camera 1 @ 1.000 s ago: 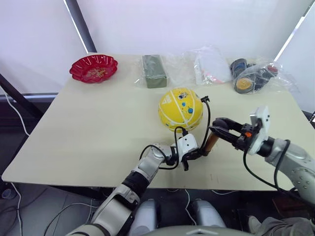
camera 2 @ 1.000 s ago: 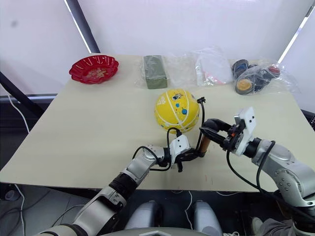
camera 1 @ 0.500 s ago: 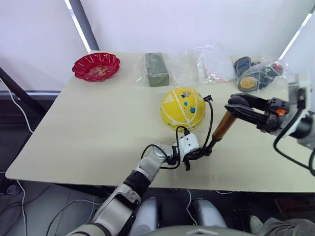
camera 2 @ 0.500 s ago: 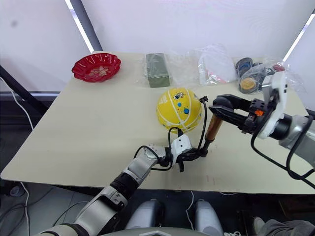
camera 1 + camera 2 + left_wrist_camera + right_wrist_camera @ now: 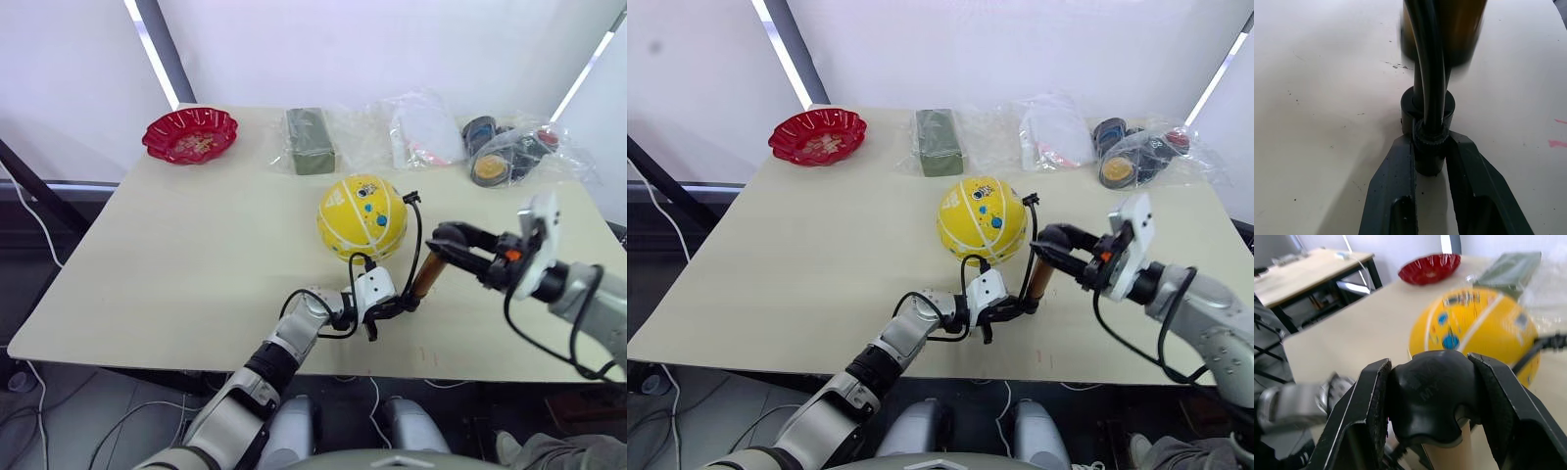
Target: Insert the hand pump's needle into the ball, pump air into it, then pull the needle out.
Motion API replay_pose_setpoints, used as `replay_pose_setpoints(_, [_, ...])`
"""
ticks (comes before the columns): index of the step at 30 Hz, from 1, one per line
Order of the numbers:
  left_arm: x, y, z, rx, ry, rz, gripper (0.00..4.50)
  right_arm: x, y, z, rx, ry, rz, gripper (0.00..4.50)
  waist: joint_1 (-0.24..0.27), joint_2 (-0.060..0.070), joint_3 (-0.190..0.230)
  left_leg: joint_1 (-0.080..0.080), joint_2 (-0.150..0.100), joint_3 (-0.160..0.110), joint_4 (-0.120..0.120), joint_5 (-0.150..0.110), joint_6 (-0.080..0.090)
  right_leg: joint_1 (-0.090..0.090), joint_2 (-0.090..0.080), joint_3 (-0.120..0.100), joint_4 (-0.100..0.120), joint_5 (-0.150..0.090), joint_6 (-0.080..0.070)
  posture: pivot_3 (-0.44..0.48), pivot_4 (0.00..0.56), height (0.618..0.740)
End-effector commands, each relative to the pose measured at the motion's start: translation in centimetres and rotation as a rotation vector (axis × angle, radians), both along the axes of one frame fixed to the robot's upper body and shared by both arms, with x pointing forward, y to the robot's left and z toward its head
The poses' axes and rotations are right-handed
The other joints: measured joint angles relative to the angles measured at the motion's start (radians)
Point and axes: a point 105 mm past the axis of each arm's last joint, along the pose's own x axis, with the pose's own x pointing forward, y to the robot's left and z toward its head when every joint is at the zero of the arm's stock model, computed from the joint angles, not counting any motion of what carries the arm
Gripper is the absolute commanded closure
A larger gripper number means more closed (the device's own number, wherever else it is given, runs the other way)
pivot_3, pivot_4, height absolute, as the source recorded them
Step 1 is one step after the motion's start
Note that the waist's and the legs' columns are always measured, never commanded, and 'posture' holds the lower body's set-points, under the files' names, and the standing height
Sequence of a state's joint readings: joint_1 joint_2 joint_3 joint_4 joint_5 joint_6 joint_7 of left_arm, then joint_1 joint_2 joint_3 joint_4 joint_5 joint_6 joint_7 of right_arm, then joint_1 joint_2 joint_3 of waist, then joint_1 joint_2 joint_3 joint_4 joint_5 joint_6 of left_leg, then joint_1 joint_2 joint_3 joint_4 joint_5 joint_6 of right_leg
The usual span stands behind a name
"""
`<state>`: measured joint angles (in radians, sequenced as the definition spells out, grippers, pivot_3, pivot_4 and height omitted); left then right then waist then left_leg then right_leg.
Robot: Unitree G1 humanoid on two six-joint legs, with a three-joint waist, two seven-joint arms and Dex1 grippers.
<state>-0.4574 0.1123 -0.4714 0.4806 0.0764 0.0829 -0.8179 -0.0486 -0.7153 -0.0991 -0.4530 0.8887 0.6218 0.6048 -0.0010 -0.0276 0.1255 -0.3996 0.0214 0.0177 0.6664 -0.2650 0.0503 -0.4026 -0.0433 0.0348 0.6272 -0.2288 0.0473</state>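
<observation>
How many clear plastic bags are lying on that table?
2, as far as I can tell: one plastic bag at the table's far edge, another bag at its far right corner. Others may be hidden.

A lab or test room for robot work

A plain beige table (image 5: pixel 176 245) stands before white panel walls (image 5: pixel 343 49); loose cables (image 5: pixel 34 230) hang at its left edge, and the right wrist view shows another work table (image 5: pixel 1308 264) with black metal legs.

My arms are silver-grey metal with black joint sections and looped black cables. The left tool (image 5: pixel 397 307) has matte black fingers (image 5: pixel 1396 196) behind a white wrist block; the right tool (image 5: pixel 438 238) carries a white camera housing with an orange mark.
</observation>
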Motion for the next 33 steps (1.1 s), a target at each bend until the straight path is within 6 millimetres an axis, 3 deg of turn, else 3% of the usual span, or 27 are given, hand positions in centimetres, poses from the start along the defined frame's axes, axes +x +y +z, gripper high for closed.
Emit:
replay_pose_setpoints(1, [-1.2, 1.5, -3.2, 0.099, 0.105, 0.02, 4.14, -0.4, -0.1, -3.7, -0.052, 0.1, 0.004, 2.53, -0.001, 0.001, -0.001, 0.0, 0.0, 0.0, 0.0, 0.0, 0.0, 0.0, 0.0, 0.0, 0.0, 0.0, 0.0, 0.0, 0.15, 0.74])
replay_pose_setpoints(3, [-1.2, 1.5, -3.2, 0.1, 0.103, 0.02, 4.14, -0.1, -0.1, -2.4, -0.034, 0.05, 0.002, 2.53, -0.002, 0.001, -0.001, 0.001, 0.0, 0.0, 0.0, 0.0, 0.0, 0.0, 0.0, 0.0, 0.0, 0.0, 0.0, 0.0, 0.15, 0.74])
replay_pose_setpoints(7, [-1.1, 1.5, -3.2, 0.101, 0.102, 0.018, 4.14, 0.2, -0.5, 2.2, -0.017, -0.082, 0.002, 2.53, -0.001, 0.002, -0.001, 0.001, 0.0, 0.0, 0.0, 0.0, 0.0, 0.0, 0.0, -0.001, 0.0, 0.0, 0.0, 0.0, 0.15, 0.74])
replay_pose_setpoints(9, [-1.1, 1.5, -3.1, 0.102, 0.103, 0.014, 4.14, -0.1, -1.2, 6.9, 0.005, -0.19, 0.004, 2.53, 0.0, 0.006, 0.003, 0.0, 0.0, 0.0, 0.0, 0.0, 0.0, 0.0, -0.001, -0.001, 0.0, 0.0, 0.0, 0.0, 0.15, 0.74])
replay_pose_setpoints(11, [-1.0, 1.5, -3.1, 0.102, 0.104, 0.01, 4.14, -0.6, -1.7, 9.8, 0.007, -0.246, 0.006, 2.53, 0.002, 0.01, 0.006, -0.003, -0.002, 0.001, 0.001, 0.0, 0.0, -0.002, -0.002, 0.0, 0.0, 0.0, 0.0, 0.0, 0.15, 0.74])
replay_pose_setpoints(15, [-1.1, 1.4, -3.2, 0.101, 0.107, 0.002, 4.14, -1.3, -2.8, 13.5, -0.001, -0.281, -0.007, 2.53, 0.013, 0.008, 0.008, -0.004, -0.001, -0.001, 0.0, 0.0, 0.0, -0.002, -0.002, -0.002, 0.0, 0.0, 0.0, 0.0, 0.15, 0.74])
replay_pose_setpoints(17, [-1.0, 1.4, -3.2, 0.102, 0.107, 0.001, 4.14, -1.5, -3.1, 14.0, -0.024, -0.26, -0.01, 2.53, 0.015, 0.009, 0.008, -0.006, -0.001, -0.002, 0.0, 0.0, 0.0, -0.003, -0.002, -0.003, -0.001, 0.0, 0.0, 0.0, 0.15, 0.74])
replay_pose_setpoints(20, [-1.0, 1.3, -3.2, 0.1, 0.108, 0.0, 4.14, -1.3, -2.8, 12.4, -0.066, -0.194, 0.0, 2.53, 0.015, 0.009, 0.008, -0.012, -0.001, -0.003, 0.002, 0.0, 0.0, -0.007, -0.002, -0.003, -0.001, 0.0, 0.0, 0.0, 0.15, 0.74])
replay_pose_setpoints(24, [-1.1, 1.2, -3.2, 0.098, 0.109, 0.001, 4.14, -0.4, -1.8, 8.1, -0.053, -0.081, 0.004, 2.53, 0.015, 0.005, 0.005, -0.012, -0.002, -0.003, 0.003, 0.0, 0.0, -0.007, -0.002, -0.004, -0.001, 0.001, 0.001, 0.0, 0.15, 0.74])
replay_pose_setpoints(31, [-1.1, 1.2, -3.2, 0.092, 0.108, 0.017, 4.14, 0.1, -0.8, -2.0, -0.076, 0.11, -0.004, 2.53, 0.013, 0.003, 0.0, -0.01, -0.002, -0.004, 0.003, 0.0, 0.0, -0.006, 0.001, -0.006, 0.0, 0.0, 0.0, 0.0, 0.15, 0.74])
replay_pose_setpoints(33, [-1.1, 1.2, -3.2, 0.091, 0.109, 0.023, 4.14, -0.4, -0.6, -4.0, -0.064, 0.133, 0.004, 2.53, 0.013, 0.001, -0.002, -0.008, -0.001, -0.004, 0.003, 0.0, 0.0, -0.004, 0.005, -0.006, 0.0, 0.0, 0.0, 0.0, 0.15, 0.74])
